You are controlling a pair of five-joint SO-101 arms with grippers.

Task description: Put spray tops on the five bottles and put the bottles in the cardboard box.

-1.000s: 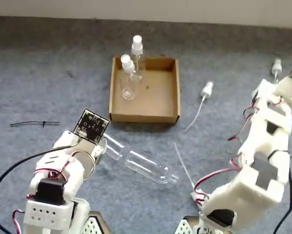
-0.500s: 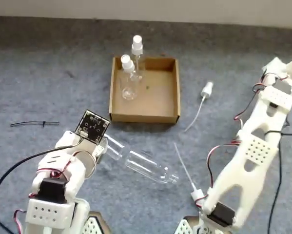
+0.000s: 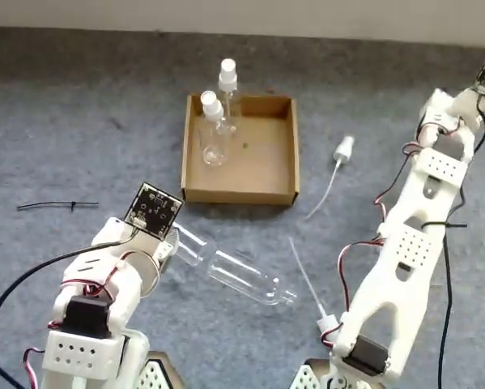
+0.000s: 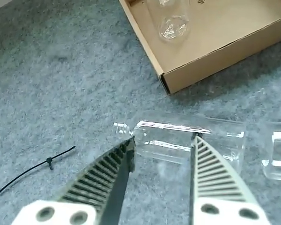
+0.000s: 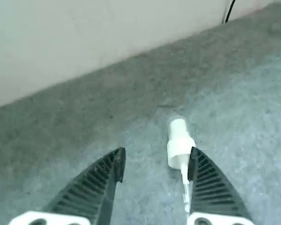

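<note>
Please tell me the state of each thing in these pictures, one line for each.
Brown cardboard box: open.
Clear plastic bottles in box: upright, spray tops on.
Clear plastic bottle on carpet: lying down, uncapped.
Left gripper: open.
Right gripper: open.
White plastic spray top by right gripper: lying loose.

High cam overhead; wrist cams low, close; left shares cardboard box [image 3: 238,194].

The right arm [image 3: 420,235] unfolds and stretches out well to the right of the cardboard box [image 3: 240,150], bringing its spread fingers [image 5: 107,173] over a loose spray top [image 5: 179,143].
</note>
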